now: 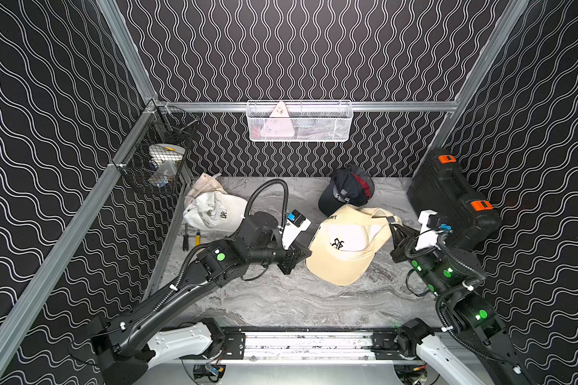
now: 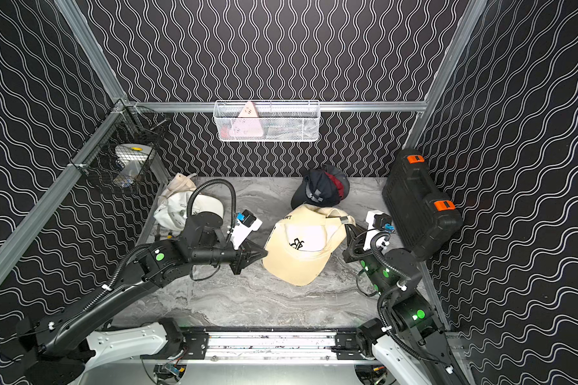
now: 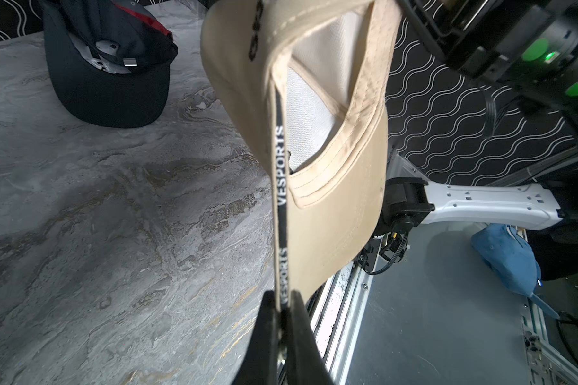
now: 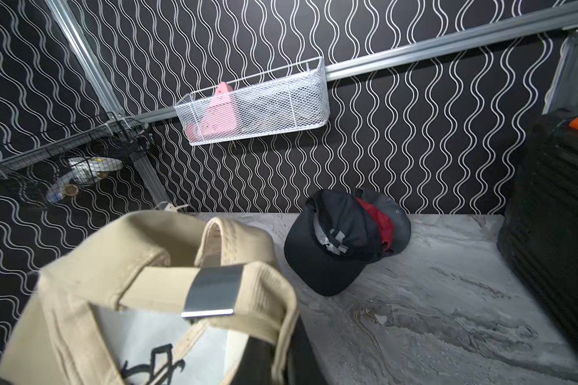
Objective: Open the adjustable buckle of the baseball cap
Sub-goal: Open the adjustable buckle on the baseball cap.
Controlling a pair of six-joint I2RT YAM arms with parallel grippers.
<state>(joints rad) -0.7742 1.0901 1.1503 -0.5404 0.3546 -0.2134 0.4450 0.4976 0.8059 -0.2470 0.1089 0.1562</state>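
Cap [image 1: 344, 253] pinched: left claw [image 3: 282, 301], right claw [image 4: 281, 340]

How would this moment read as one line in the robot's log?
left claw: shut on beige cap brim | right claw: shut on cap's rear band | buckle: looks closed

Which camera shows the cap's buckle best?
The right wrist view: the silver metal buckle of the beige fabric baseball cap looms large. Both top views show it tiny; the left wrist view misses it.
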